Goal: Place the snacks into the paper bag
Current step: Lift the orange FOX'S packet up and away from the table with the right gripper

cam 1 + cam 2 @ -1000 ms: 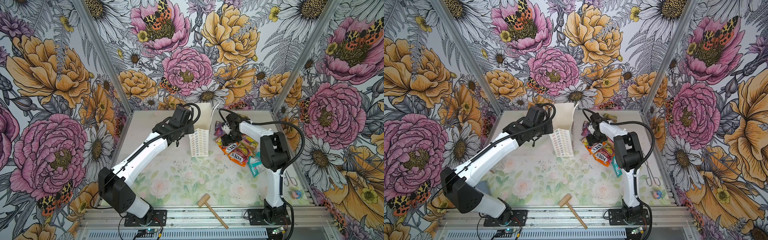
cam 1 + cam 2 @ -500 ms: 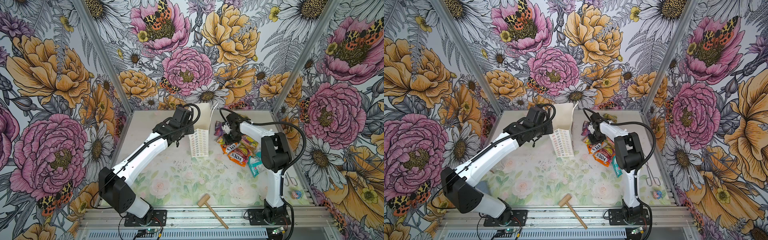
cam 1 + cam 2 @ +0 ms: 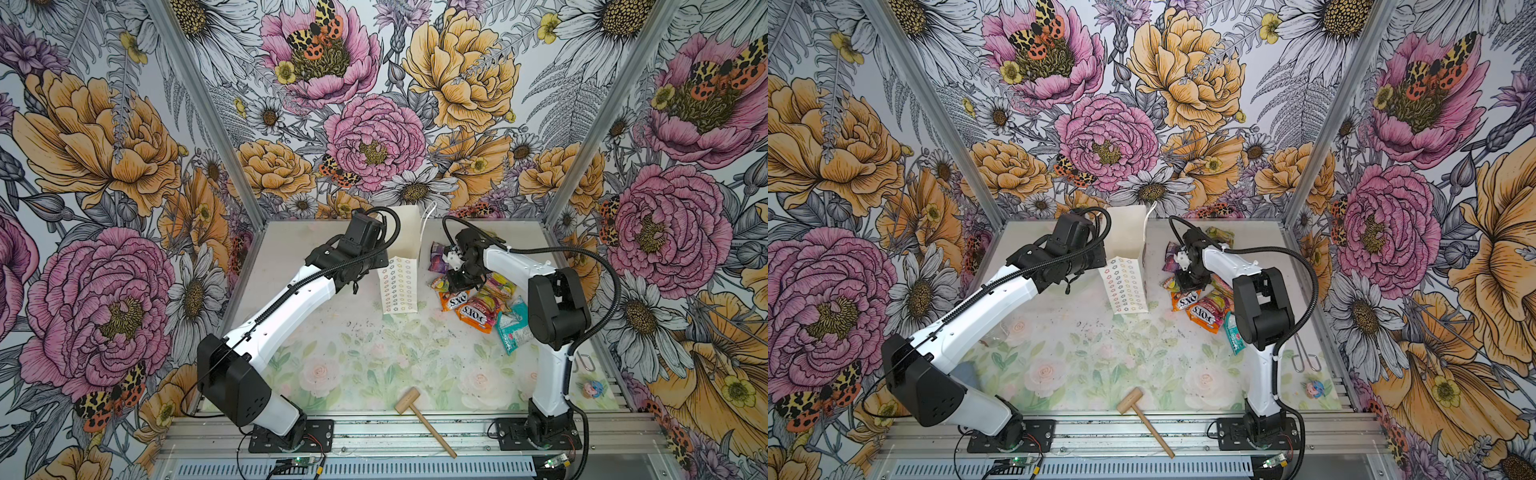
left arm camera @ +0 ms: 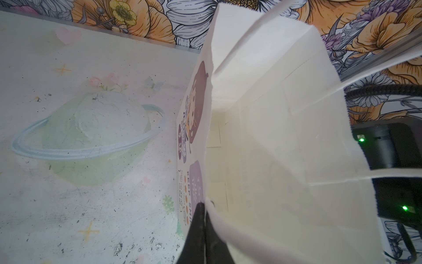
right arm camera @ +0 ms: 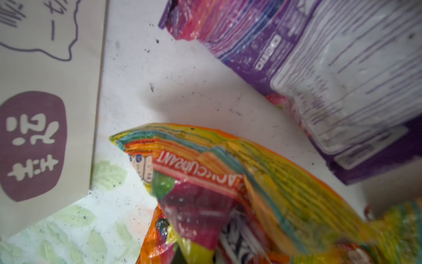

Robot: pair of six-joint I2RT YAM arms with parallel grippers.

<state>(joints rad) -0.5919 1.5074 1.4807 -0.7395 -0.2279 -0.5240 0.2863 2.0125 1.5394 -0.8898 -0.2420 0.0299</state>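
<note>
We had the left hand (image 4: 204,205) pinched tight on the rim of the paper bag (image 3: 400,286), which stood upright, mouth gaping, toward 12 o'clock on the surface (image 3: 374,353). The snacks (image 3: 478,309) lay in a heap just at the bag's 3 o'clock. Our right hand (image 3: 456,281) sat on the orange packet (image 5: 228,160) at the heap's 11 o'clock edge, with the purple packet (image 5: 308,57) just beyond. Honestly, it was most likely clamped on something. The wooden mallet (image 3: 419,411) lay at 6 o'clock.
</note>
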